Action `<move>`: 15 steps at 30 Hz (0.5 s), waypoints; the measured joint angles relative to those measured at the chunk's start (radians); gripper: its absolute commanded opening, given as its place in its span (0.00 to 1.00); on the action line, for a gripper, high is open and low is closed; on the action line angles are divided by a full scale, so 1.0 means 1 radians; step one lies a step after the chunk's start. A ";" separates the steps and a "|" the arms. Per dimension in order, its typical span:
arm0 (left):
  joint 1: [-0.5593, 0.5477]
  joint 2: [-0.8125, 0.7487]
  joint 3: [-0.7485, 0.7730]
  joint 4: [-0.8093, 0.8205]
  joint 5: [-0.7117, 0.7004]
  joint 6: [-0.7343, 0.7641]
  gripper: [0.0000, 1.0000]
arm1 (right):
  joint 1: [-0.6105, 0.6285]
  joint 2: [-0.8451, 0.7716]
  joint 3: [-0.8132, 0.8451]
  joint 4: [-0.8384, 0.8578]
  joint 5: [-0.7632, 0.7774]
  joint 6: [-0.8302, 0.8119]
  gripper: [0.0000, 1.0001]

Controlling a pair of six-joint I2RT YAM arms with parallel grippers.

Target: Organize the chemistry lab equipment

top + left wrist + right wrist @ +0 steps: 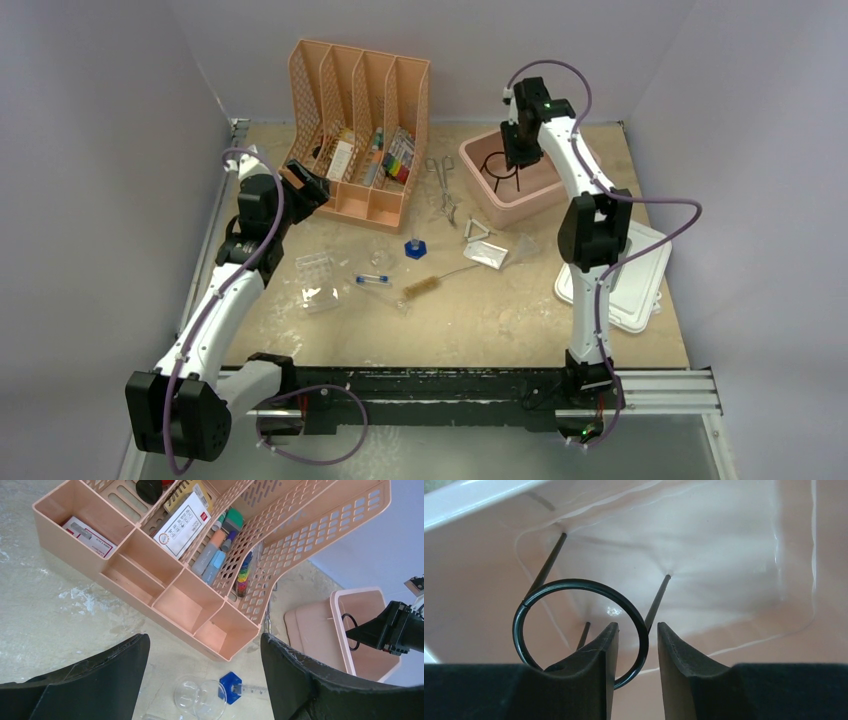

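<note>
Pale grey walls around a scuffed beige tabletop (pixel 500 330), viewed from above. At the back, a peach slotted file organizer (pixel 360 120). To its right, a pink plastic tub (pixel 470 170), with its white lid (pixel 640 285) set aside further right, presumably to keep the tub open for loading. Over the tub, the right gripper (pixel 520 150), at a black wire ring on thin legs (pixel 495 165) inside. Beside the organizer, the left gripper (pixel 310 188), clear of that work. Loose across the middle, not yet sorted: metal tongs (pixel 443 185), wire triangle (pixel 478 232), bristle brush (pixel 425 288), blue-capped clear tube (pixel 372 280), clear tube rack (pixel 313 265).

From the left wrist: black fingers (pixel 100 680) spread wide with nothing between, aimed at the organizer's low front compartments. Apparently idle. Beyond, the tub with the right gripper reaching in.

From the right wrist: a look straight down into the tub. Ring level, three legs reaching toward the tub floor. Jaws apart, the gap wider than the wire, with the ring's rim inside the gap against one finger. Reads as a release rather than a firm clamp. Judged step: setting the ring down in the tub.
</note>
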 measured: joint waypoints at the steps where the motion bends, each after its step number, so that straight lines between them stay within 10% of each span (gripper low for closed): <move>1: 0.000 0.000 0.000 0.000 0.001 0.000 0.80 | 0.000 -0.001 0.000 0.000 0.000 0.008 0.40; 15: 0.000 -0.015 0.000 -0.011 0.009 0.000 0.82 | 0.000 -0.276 -0.050 0.093 0.001 0.065 0.59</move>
